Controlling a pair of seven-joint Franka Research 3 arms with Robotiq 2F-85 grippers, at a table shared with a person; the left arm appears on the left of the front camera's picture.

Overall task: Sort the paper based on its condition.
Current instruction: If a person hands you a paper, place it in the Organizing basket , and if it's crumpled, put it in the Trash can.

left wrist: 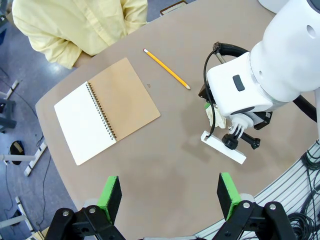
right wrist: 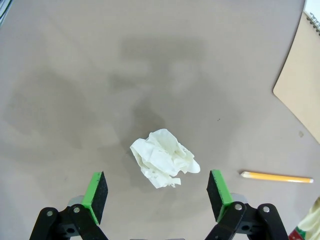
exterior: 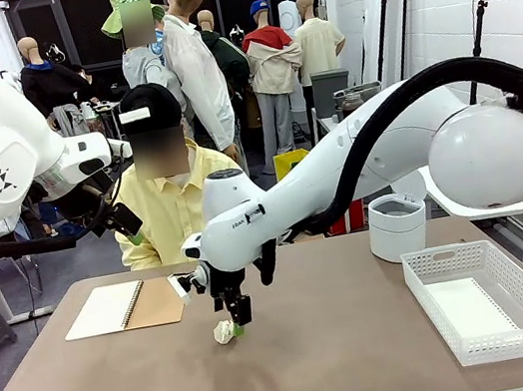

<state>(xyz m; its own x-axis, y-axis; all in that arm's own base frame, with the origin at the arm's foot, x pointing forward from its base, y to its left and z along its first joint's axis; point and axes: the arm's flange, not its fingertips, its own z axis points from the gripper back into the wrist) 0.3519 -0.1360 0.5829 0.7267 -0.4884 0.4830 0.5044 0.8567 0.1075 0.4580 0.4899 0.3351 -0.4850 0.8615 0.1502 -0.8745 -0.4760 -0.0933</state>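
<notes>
The white mesh basket [exterior: 489, 297] at the right of the tabletop [exterior: 352, 362] holds a flat white sheet [exterior: 469, 309]; the round white bin [exterior: 398, 226] beyond it shows no contents. The right hand [right wrist: 158, 196] hangs wide open and empty over a crumpled paper [right wrist: 164, 158] near the tabletop's middle, left hand [left wrist: 170, 196] likewise open and empty; no writing is legible.

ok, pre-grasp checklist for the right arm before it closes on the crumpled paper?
1. Right gripper open: ok.
2. Crumpled paper between its fingers: ok, roughly centred.
3. Paper free on the table, not yet held: ok.
4. Pencil outside the closing path: ok, beyond one finger.
5. Left gripper open, raised clear above the spiral notebook: ok.
6. Destination for crumpled paper, white bin or basket: cannot tell.
</notes>
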